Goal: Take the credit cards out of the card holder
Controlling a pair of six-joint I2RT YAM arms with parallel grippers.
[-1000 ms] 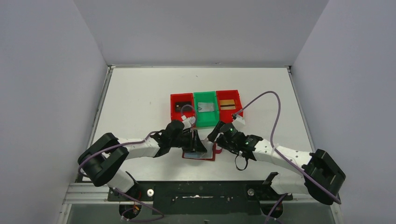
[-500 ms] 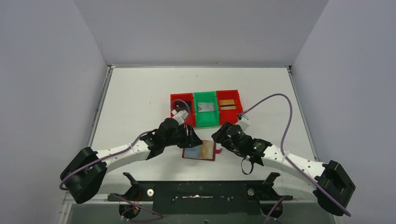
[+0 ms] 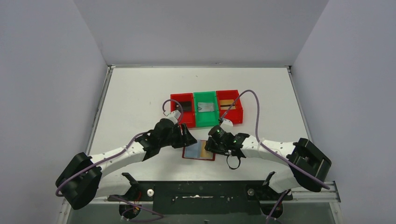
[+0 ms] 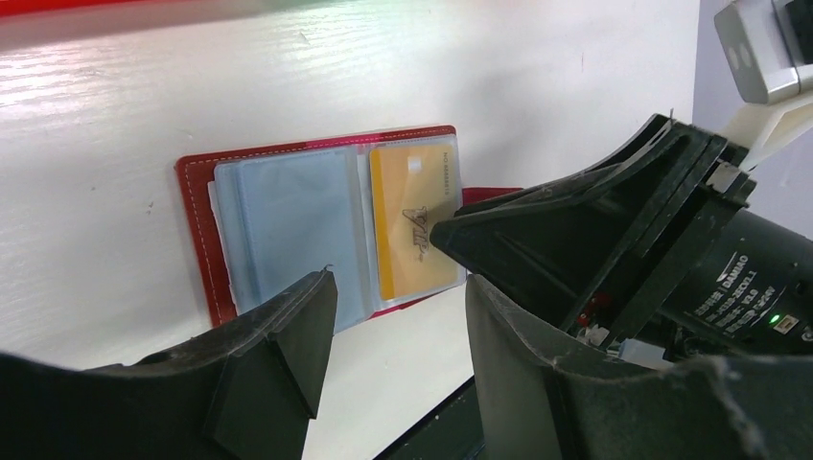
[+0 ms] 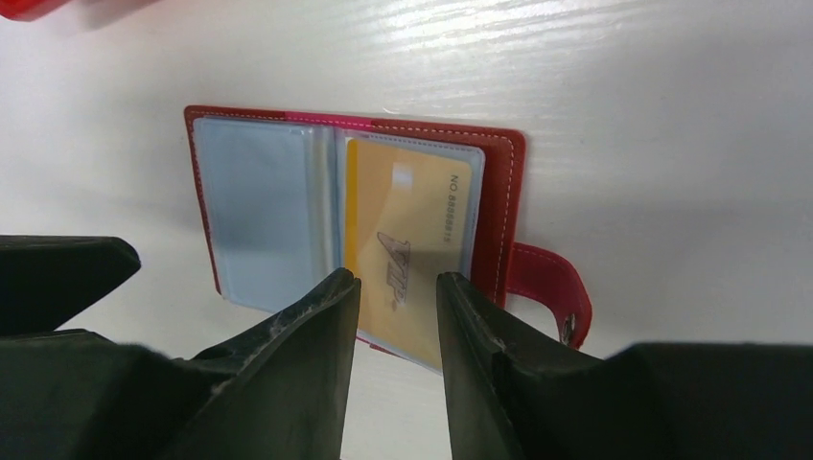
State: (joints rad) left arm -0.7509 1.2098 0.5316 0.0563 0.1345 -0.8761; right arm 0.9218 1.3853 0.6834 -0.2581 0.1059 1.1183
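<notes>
The card holder lies open on the table near the front edge, dark red with pale blue-grey sleeves. A gold credit card sits in its right sleeve, also seen as the gold card in the left wrist view. My right gripper hovers over that card's near end, jaws open with a narrow gap and nothing between them. My left gripper stands open just off the wallet's left side, holding nothing. The snap tab sticks out to the right.
Three small bins stand in a row behind the wallet: a red bin with a dark card, a green bin with a silvery card, and a red bin with a gold card. The right gripper's black body is close beside my left fingers.
The left gripper has pulled back off the wallet to the upper left and opened wider. The right gripper has moved left over the wallet's gold card, its jaws narrowing.
</notes>
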